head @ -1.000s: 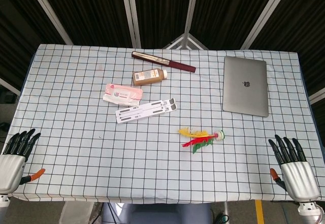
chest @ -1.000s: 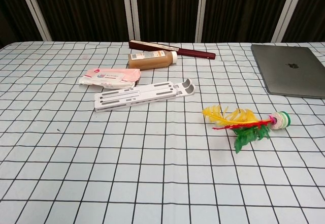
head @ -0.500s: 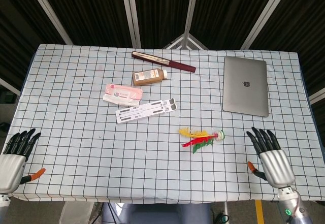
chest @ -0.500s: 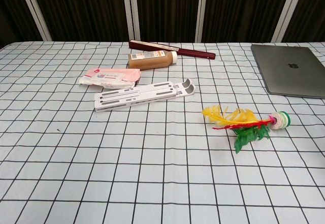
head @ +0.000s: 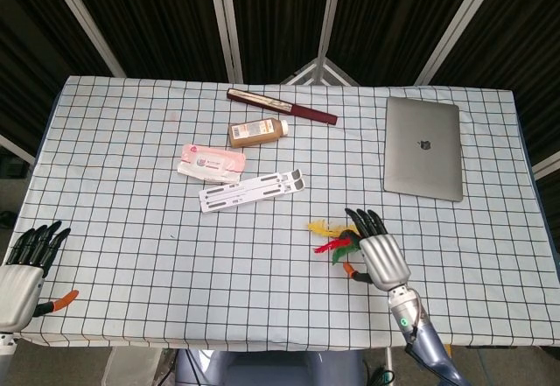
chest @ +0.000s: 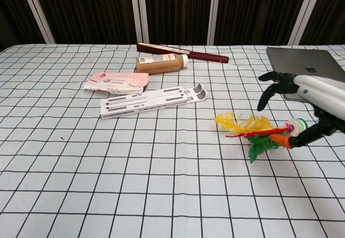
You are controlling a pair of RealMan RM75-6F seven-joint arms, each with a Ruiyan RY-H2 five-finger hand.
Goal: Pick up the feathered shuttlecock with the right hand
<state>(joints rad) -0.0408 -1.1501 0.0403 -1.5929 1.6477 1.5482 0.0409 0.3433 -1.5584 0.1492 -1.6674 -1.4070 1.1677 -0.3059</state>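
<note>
Far left, your left hand sits at the table's near corner, fingers straight and apart, holding nothing. Nothing for it to do here.

Moving in: a pink wipes pack, a white stand just in front of it, a brown bottle lying behind, and a dark red fan beyond that. All well apart from the target, so no clutter to worry about.

Now the shuttlecock. It lies flat on the cloth, right of centre and towards the near edge, yellow, red and green feathers fanning left, its small round base pointing right. Your right hand hovers directly over that base end, fingers spread and arched downward, thumb tucked low beside the base in the chest view. Nothing is gripped yet; I can't tell whether the thumb tip touches it.

My read on handling: this thing is very light, so a brush of the fingers will likely skate it across the cloth. The feathers look soft and springy, poor to hold and easily bent. Go for the base or the bound stem just left of it: that looks the firm part. Pinch there, thumb against fingers, and close gently.

Far right, the closed laptop stays clear of your path.
</note>
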